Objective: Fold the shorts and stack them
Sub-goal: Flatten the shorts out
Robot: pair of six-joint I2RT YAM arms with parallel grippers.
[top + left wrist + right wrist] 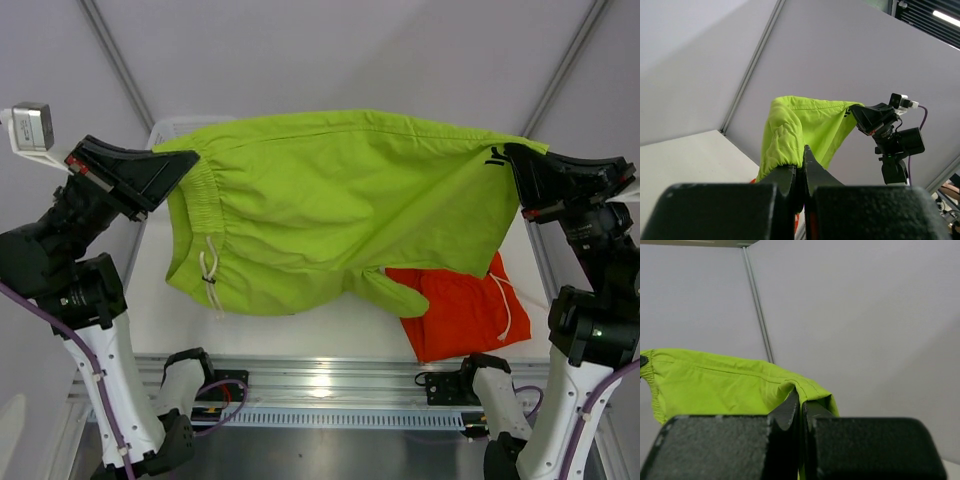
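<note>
We count two grippers and two pairs of shorts, one lime green and one orange, each showing one white drawstring. At the left, our left gripper (183,166) is clenched on the upper corner of the elastic waistband of the lime green shorts (340,210), and their drawstring (210,268) dangles just below that grip. The green shorts hang stretched in the air between the two grippers, above the table (150,300). Under their lower right part the orange shorts (465,310) lie on the table, partly hidden, apart from both grippers. At the far right, our right gripper (507,160) is pinched tight on the green hem corner, just beside a small dark logo (495,157)
</note>
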